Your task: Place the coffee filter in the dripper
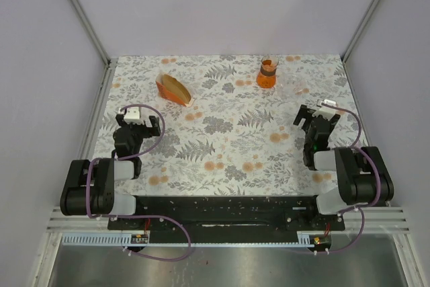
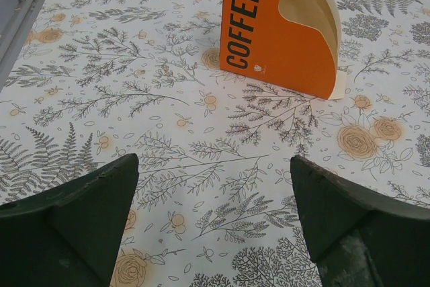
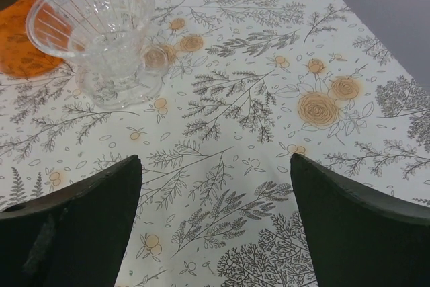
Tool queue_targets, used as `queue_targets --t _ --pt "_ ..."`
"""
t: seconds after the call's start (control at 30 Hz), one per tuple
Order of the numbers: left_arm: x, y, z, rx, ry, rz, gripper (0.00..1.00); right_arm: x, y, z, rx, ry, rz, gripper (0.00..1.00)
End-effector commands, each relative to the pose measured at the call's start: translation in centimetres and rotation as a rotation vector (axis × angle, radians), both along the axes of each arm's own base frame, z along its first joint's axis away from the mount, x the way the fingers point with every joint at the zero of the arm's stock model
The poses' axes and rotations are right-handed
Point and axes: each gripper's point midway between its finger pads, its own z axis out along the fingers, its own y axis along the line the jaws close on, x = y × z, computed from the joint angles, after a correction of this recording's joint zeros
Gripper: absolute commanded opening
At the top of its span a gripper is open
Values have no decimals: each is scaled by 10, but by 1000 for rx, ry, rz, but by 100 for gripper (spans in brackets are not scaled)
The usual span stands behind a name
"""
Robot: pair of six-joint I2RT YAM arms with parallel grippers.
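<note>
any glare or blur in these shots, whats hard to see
Top external: even soft light, only faint shadows. Left wrist: the orange holder is sharp, its COFFEE lettering readable. Right wrist: the clear dripper catches small highlights on its ribs, and the tablecloth shows through it.

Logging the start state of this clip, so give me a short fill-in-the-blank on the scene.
The orange holder reads ____. In the overhead view the dripper stands to the holder's ____. The fingers of the left gripper and right gripper are ____, holding nothing.
Missing words: COFFEE; right; open.
</note>
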Motion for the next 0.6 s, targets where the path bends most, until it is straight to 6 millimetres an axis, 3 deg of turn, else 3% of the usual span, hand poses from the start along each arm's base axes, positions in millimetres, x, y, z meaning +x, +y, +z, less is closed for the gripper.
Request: queue_targets --t 0.0,0.17,0.2,0.27,0.3,0.4,0.43,0.57 --pt "10 3 22 17 -75 13 99 7 -4 63 10 -83 -24 99" --pt "11 2 22 16 -72 10 99 31 14 130 127 -31 33 91" --pt "11 1 22 16 -71 8 99 45 19 150 163 -14 40 90" --pt "11 1 23 16 -75 7 99 66 32 172 226 45 83 89" --pt "11 1 24 16 -80 5 99 72 42 164 261 126 118 88" --pt "22 8 30 3 14 27 99 101 64 172 332 220 198 88" --pt "29 12 39 3 68 33 99 112 68 179 351 221 209 88" --pt "49 10 74 91 241 -46 99 156 79 172 392 274 215 81"
